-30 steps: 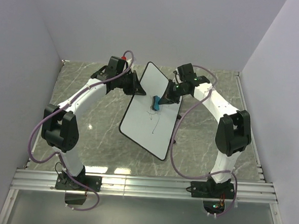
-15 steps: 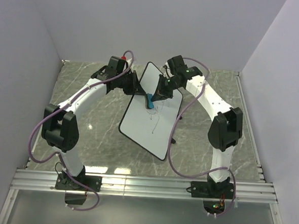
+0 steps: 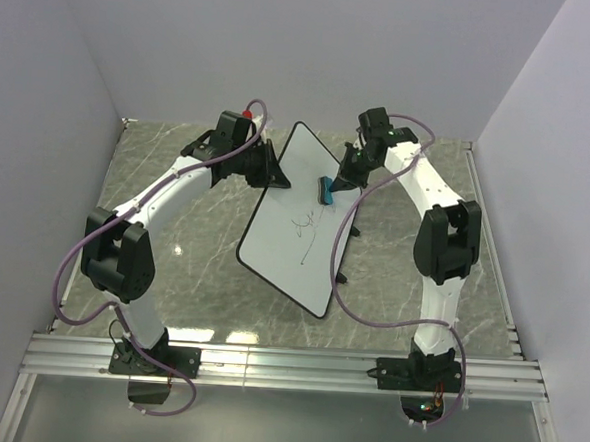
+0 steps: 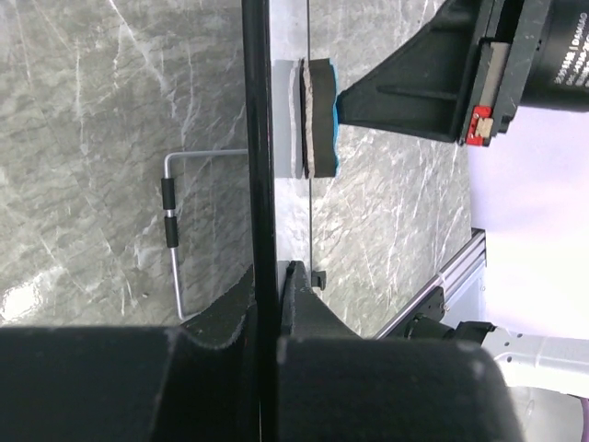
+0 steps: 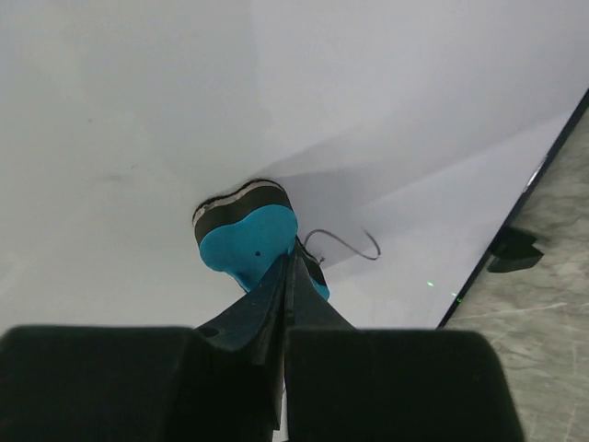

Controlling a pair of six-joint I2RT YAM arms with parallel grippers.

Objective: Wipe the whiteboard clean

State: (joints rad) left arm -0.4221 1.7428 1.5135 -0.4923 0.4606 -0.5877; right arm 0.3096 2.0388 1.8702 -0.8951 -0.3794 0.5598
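The whiteboard (image 3: 291,256) stands tilted in the middle of the top view, with black scribbles (image 3: 308,225) near its centre. My left gripper (image 3: 275,180) is shut on its upper left rim; in the left wrist view the gripper (image 4: 270,273) clamps the black rim (image 4: 258,138) edge-on. My right gripper (image 3: 335,186) is shut on the blue eraser (image 3: 327,190) and presses it flat against the board's upper right part. In the right wrist view the gripper (image 5: 290,262) holds the eraser (image 5: 241,241) on the white surface (image 5: 138,110), beside a scribble (image 5: 345,249).
The table is grey marble with white walls on three sides and an aluminium rail along the near edge (image 3: 286,366). A wire stand (image 4: 170,212) shows behind the board. A black foot (image 5: 513,249) sits at the board's edge.
My right gripper has slid the eraser from the board's upper middle to its upper right part. The scribbles below it now show in full. The left gripper has kept its hold.
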